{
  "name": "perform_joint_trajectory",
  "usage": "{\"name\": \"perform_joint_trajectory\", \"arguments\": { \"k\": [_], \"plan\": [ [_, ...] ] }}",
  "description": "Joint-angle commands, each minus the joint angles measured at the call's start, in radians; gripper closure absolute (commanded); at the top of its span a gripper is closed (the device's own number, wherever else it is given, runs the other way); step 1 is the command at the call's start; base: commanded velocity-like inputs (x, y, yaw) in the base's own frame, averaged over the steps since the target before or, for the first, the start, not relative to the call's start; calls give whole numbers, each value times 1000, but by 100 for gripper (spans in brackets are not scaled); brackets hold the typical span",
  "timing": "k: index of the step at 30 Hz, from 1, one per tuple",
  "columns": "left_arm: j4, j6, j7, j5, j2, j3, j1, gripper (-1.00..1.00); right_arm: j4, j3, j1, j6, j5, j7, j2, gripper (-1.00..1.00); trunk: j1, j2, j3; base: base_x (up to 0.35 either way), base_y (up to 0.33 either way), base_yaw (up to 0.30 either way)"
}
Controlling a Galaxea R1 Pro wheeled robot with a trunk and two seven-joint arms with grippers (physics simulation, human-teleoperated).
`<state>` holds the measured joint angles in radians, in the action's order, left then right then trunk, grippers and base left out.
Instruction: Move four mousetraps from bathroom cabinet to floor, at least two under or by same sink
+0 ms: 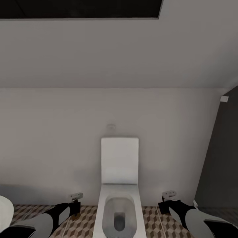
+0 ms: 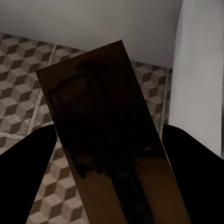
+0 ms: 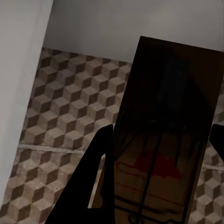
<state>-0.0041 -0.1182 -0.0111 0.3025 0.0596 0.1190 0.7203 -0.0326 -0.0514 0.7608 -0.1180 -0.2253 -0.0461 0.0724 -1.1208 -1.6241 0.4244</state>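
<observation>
Brown wooden trap (image 2: 109,140) sits between the left gripper's (image 1: 76,197) two dark fingers (image 2: 28,177), which are closed on it; in the left wrist view the board runs out past the fingertips, its dark wire parts faint on the upper face. Below it lies the cube-pattern floor (image 2: 23,93), with a pale wall at the far edge and a white surface along one side. In the head view the left gripper hangs low at the left, just above the floor and just left of the toilet (image 1: 119,195), well apart from it; the trap there is only a small dark brown shape under the gripper.

White toilet stands centre against the wall, lid up, bowl open, floor tiles on both sides of its base.

Right gripper (image 1: 169,195) hangs low to the right of the toilet, mirroring the left. It is clamped on a second trap (image 3: 163,154), seen in the right wrist view: dark brown board with red print and wire frame on its face, one dark finger (image 3: 88,186) alongside it, the other just at the frame edge. Floor under it, wall beyond. Dark grey panel (image 1: 219,158) stands at far right in the head view.
</observation>
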Motion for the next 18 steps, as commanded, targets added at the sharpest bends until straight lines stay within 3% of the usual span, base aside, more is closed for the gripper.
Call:
{"name": "perform_joint_trajectory", "arguments": {
  "k": [1, 18],
  "plan": [
    [-1, -4, -1, 10, 0, 8, 1, 100, -1, -5, 1, -1, -8, -5, 0, 100, -4, -8, 4, 0, 0, 0],
    [-1, -3, 2, 7, 0, 10, 1, 100, -1, -7, -14, 0, -6, -2, 0, 100, -69, -127, 58, 0, 0, 0]
  ]
}}
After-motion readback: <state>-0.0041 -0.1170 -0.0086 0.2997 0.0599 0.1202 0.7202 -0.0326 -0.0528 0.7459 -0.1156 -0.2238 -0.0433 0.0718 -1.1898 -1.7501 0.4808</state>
